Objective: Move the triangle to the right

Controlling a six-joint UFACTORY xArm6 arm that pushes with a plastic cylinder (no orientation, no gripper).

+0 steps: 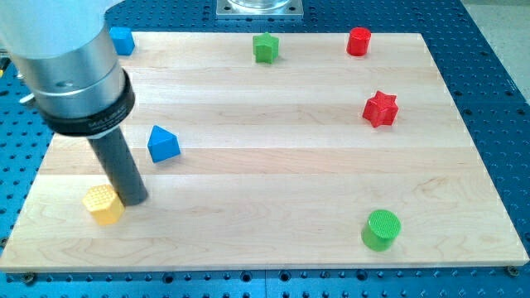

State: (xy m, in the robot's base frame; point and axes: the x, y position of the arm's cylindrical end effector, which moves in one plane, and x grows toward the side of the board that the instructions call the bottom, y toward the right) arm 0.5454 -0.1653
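A blue triangle block [162, 144] lies on the wooden board [273, 182] at the view's left, about mid-height. My tip [135, 199] rests on the board below and slightly left of the triangle, a short gap away. It stands right beside a yellow block [103, 204], at that block's upper right edge. The rod rises to the upper left into a large grey and black arm body [70, 66].
A blue block [122, 40] sits at the top left, partly behind the arm. A green star-like block [265, 47] and a red cylinder [358, 40] sit along the top. A red star [380, 108] is at the right. A green cylinder [381, 229] is at the bottom right.
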